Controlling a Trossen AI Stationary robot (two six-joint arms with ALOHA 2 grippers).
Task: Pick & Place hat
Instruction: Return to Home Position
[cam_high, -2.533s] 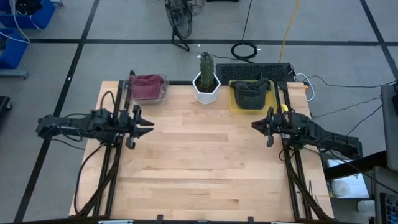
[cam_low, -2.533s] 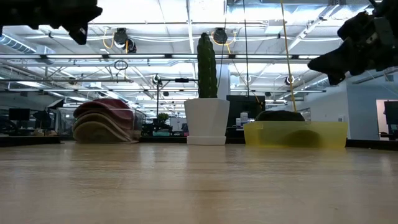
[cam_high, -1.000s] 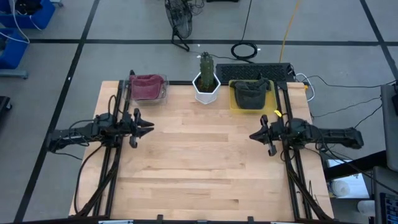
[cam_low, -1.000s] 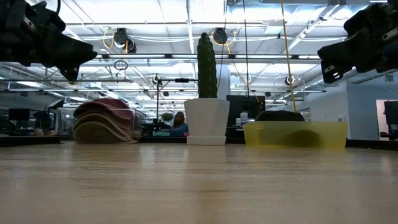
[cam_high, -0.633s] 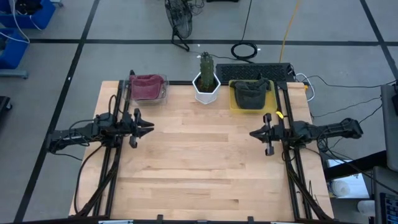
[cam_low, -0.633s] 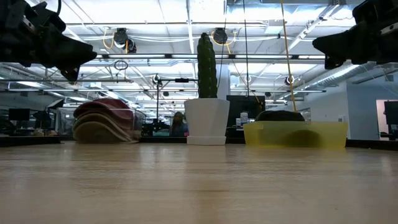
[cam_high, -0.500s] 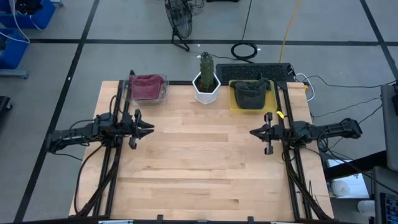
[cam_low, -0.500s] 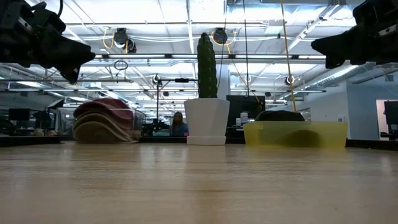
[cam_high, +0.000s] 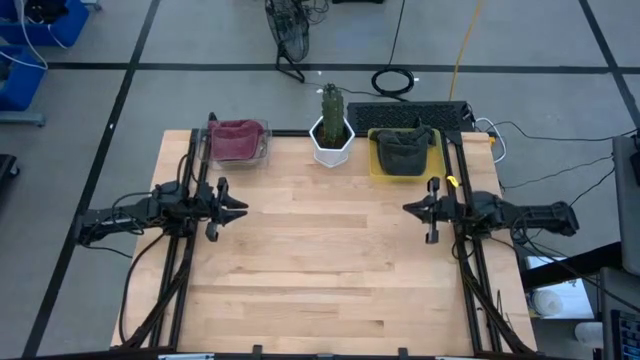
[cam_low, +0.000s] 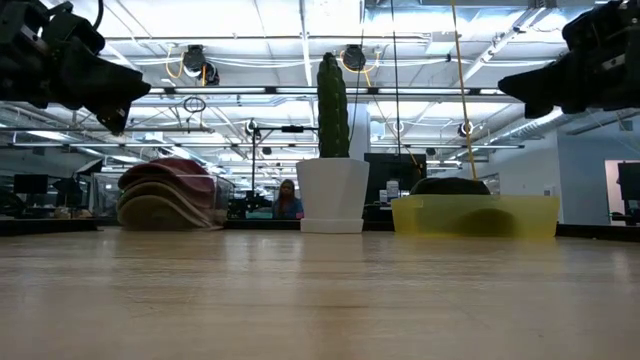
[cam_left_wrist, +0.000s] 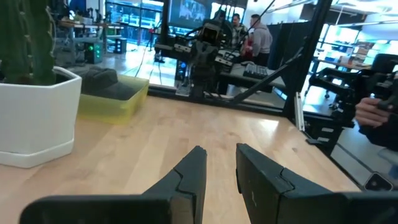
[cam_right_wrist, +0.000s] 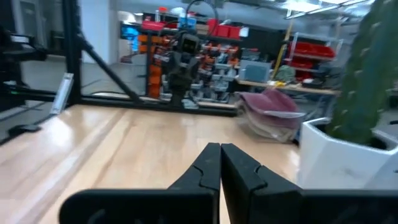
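A dark hat (cam_high: 402, 152) lies in a yellow tray (cam_high: 378, 170) at the table's far right; it also shows in the left wrist view (cam_left_wrist: 99, 79). Maroon hats (cam_high: 237, 138) sit stacked in a clear container at the far left, a stack in the low view (cam_low: 165, 190). My left gripper (cam_high: 240, 208) hovers level over the table's left side, open, with nothing between its fingers (cam_left_wrist: 219, 152). My right gripper (cam_high: 408, 208) hovers level over the right side, shut on nothing (cam_right_wrist: 219, 147). Both point at the table's middle.
A cactus in a white pot (cam_high: 331, 132) stands at the far edge between the two hat containers. Black frame rails (cam_high: 180, 270) run along the table's left and right sides. A keyboard (cam_high: 410, 113) lies beyond the far edge. People show in the room behind.
My right gripper has rolled about its own pointing line and swung a little toward the far edge, and has closed from slightly open. The hats have not moved.
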